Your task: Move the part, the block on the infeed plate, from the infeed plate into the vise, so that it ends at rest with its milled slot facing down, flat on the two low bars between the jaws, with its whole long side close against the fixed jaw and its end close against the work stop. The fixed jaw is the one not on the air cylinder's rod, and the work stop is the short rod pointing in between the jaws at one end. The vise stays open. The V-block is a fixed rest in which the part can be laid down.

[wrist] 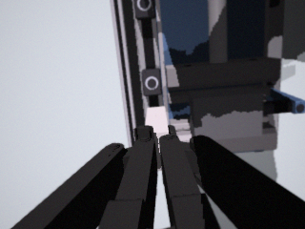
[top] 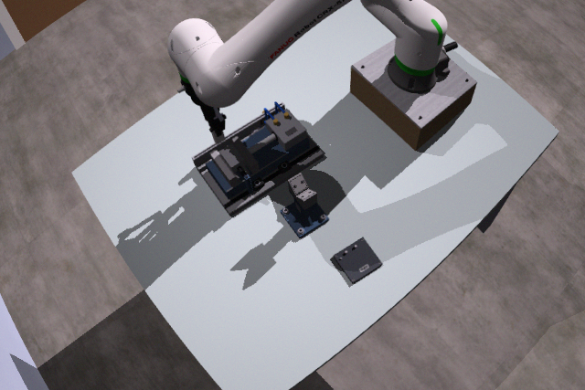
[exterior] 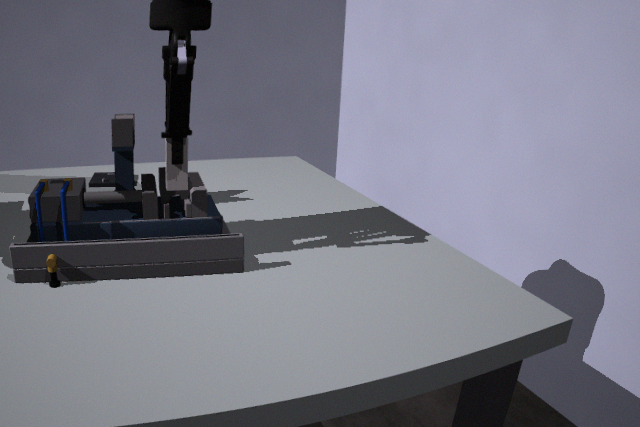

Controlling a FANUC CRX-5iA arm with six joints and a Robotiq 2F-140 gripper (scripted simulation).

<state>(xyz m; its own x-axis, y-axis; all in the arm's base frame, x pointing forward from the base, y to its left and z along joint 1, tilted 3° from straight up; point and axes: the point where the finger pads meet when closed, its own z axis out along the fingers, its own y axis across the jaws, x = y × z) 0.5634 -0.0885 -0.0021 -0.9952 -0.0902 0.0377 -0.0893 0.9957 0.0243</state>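
Count of fixtures on the grey table (top: pixel 283 310): one arm, one pedestal (top: pixel 365 68), one vise (top: pixel 305 157), one V-block (top: pixel 303 195), one infeed plate (top: pixel 350 258).

The infeed plate sits near and to the right, well apart from the vise, and we see no block on it. The V-block stands between the plate and the vise, just beside the vise, and carries nothing.

The gripper (top: pixel 218 134) hangs vertically over the far left end of the vise. Its two fingers are closed on a pale block, with the block held between them. In the exterior view the fingertips are above the two jaws.

Part: one pale block (wrist: pixel 156 122) is held between the fingertips in the wrist view. We take this to be the part. In the exterior view the same pale piece (exterior: pixel 174 174) hangs from the fingers, raised over the vise's far side. Poor view here: we cannot tell which way the slot faces.

Other counts: two blue hoses (exterior: pixel 64 205) on the air cylinder (top: pixel 289 131), two yellow fittings (top: pixel 286 115) on its top, one yellow knob (exterior: pixel 51 262) on the vise's near rail, and one blue work stop (wrist: pixel 286 102) at the right of the wrist view.
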